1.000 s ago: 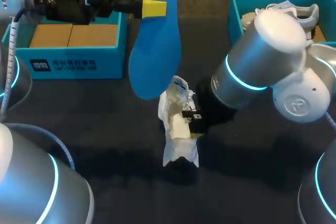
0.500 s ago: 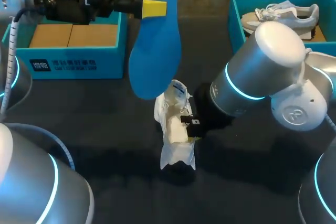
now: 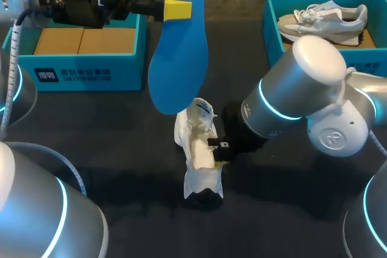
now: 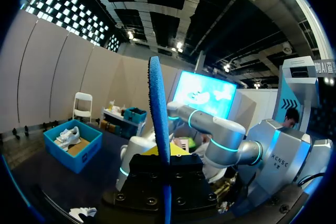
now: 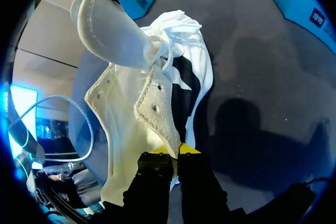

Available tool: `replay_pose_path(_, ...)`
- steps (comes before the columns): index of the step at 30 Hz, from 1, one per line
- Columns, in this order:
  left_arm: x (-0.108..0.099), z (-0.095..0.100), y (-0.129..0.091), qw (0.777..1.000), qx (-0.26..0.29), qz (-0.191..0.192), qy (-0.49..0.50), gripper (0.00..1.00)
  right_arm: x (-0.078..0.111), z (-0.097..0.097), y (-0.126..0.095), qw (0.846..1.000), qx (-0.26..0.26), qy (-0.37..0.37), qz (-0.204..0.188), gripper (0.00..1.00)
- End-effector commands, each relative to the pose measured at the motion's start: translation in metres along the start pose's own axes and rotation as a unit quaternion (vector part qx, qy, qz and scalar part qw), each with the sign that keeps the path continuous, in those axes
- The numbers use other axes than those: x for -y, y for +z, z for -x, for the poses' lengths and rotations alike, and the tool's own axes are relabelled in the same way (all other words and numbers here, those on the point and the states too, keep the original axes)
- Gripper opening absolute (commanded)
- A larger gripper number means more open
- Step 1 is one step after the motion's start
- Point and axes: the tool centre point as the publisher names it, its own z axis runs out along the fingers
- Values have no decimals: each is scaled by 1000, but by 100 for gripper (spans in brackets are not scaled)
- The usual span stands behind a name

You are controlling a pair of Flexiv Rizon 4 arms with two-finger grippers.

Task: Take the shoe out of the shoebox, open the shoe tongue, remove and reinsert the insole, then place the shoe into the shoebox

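On table (image 3: pixel 109 149): 2 shoeboxes (image 3: pixel 78 58), 2 shoes (image 3: pixel 323 19) | left pincer (image 3: pixel 178 9) clamps insole (image 3: pixel 178 70) | right pincer (image 5: pixel 176 153) clamps shoe (image 3: pixel 196 149)

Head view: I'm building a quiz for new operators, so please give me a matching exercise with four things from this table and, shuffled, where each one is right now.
Things
1. insole
2. white shoe
3. grey shoe
4. left box

Places
A. lying in the right box
B. held up in the air by the left gripper
C. mid-table, gripped at its side by the right gripper
D. showing brown cardboard inside

Pairs: 1-B, 2-C, 3-A, 4-D
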Motion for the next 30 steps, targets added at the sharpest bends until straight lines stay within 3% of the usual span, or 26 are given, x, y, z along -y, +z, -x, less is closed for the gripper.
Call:
replay_pose_path(1,0,1,1,1000,-1,0,0,0,0,1,10,1000,-5,2,2,0)
replay_pose_path(12,0,1,1,1000,-1,0,0,0,6,5,16,1000,-6,8,7,0)
replay_pose_path(14,0,1,1,1000,-1,0,0,0,8,4,13,1000,-5,9,9,43)
replay_pose_path(15,0,1,1,1000,-1,0,0,0,8,4,11,1000,-5,9,10,95)
replay_pose_path(16,0,1,1,1000,-1,0,0,0,9,2,9,1000,-5,12,12,100)
replay_pose_path(23,0,1,1,1000,-1,0,0,0,8,-11,-17,1000,-21,15,17,100)
replay_pose_path(30,0,1,1,1000,-1,0,0,0,4,-13,-48,996,-87,18,30,100)
